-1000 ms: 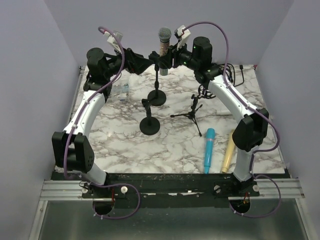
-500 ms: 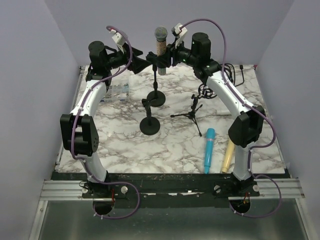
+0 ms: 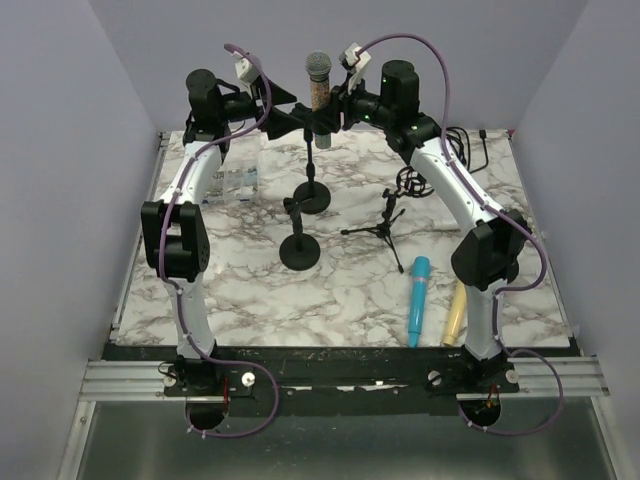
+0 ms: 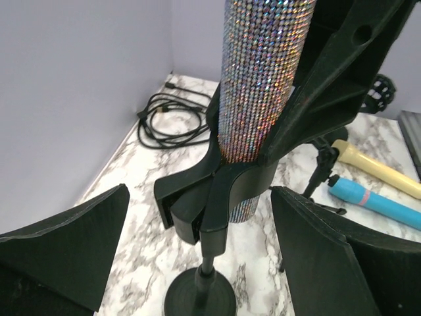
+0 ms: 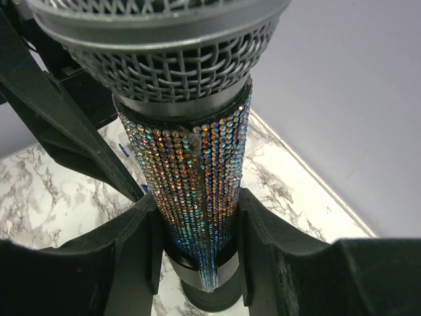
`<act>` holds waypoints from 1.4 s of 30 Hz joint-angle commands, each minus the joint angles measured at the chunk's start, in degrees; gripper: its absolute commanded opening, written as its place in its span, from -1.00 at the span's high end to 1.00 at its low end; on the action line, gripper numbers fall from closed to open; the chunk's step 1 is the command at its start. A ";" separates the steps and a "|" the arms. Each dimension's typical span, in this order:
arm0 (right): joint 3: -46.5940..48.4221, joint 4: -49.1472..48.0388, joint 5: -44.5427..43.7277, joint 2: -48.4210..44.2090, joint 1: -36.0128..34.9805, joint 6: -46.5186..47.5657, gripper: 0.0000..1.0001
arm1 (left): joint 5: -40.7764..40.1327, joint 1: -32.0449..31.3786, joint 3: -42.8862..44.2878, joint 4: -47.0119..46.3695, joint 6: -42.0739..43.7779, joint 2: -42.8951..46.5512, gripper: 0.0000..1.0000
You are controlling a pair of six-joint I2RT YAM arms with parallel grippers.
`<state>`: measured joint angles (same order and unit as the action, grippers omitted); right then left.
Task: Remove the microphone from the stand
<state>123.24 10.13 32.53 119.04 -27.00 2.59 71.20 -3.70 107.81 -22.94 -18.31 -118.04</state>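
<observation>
The microphone (image 3: 318,88) has a glittery body and a grey mesh head. It stands upright in the clip of the tall black stand (image 3: 313,190) at the back of the table. My right gripper (image 3: 330,117) is shut on the glittery body (image 5: 197,178) just above the clip, one finger (image 5: 128,260) on each side. My left gripper (image 3: 292,119) is open, and its fingers (image 4: 72,240) stand wide on either side of the stand's clip (image 4: 210,197) without touching it. The microphone body (image 4: 263,72) rises above that clip.
A short black stand (image 3: 299,246) is in front of the tall one, and a small tripod stand (image 3: 384,222) is to its right. A blue microphone (image 3: 417,298) and a yellow one (image 3: 456,300) lie front right. A black cable (image 3: 466,146) is coiled back right.
My left arm has swung round, bringing its open gripper down beside the clip. The microphone and my right gripper have shifted slightly left, and the grip is unchanged.
</observation>
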 commanded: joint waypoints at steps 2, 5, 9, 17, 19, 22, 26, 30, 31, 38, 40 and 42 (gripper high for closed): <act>1.65 6.57 3.23 3.42 -0.26 -0.72 0.99 | 8.52 0.45 5.70 -20.86 -16.66 -5.78 -0.82; 1.77 6.57 3.22 3.74 -0.24 -1.00 0.99 | 9.61 0.38 9.58 -27.90 -24.24 -9.25 -0.79; 1.15 6.45 2.81 3.47 -0.20 -0.96 0.99 | 10.26 0.41 10.70 -27.95 -24.75 -10.64 -0.74; 0.25 5.10 2.24 3.42 -0.14 -2.05 0.99 | 10.26 0.23 8.39 -28.53 -24.57 -10.25 -0.61; -0.20 4.49 1.31 3.17 -0.15 -2.42 0.99 | 9.72 -0.15 7.79 -27.87 -23.54 -9.62 -0.51; -2.16 2.49 -0.89 2.15 -0.13 -4.06 0.96 | 8.32 -0.60 6.29 -23.49 -19.13 -8.32 -0.37; -4.82 -0.13 -4.23 0.61 -0.14 -6.10 0.48 | 6.33 -1.20 3.17 -19.48 -14.11 -6.27 -0.19; -6.79 -2.63 -7.47 -1.03 -0.15 -8.47 0.00 | 3.99 -1.57 -0.79 -18.04 -10.89 -3.78 0.06; -7.49 -3.53 -7.76 -1.49 -0.15 -8.98 -0.13 | 3.43 -1.78 -1.51 -17.55 -10.11 -3.14 0.11; -8.44 -5.84 -10.54 -3.47 -0.15 -10.67 -0.70 | 3.08 -2.75 -4.49 -17.31 -8.68 -1.07 0.02; -7.89 -5.69 -11.32 -3.39 -0.16 -10.62 -0.71 | 3.18 -2.84 -4.82 -17.40 -8.68 -0.73 -0.16; -7.75 -5.93 -12.70 -3.38 -0.23 -10.52 -0.71 | 2.94 -2.89 -4.99 -17.40 -8.68 -0.53 -0.38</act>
<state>114.76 3.97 23.79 116.71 -26.94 -7.07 73.25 -5.76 103.79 -40.99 -27.49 -121.49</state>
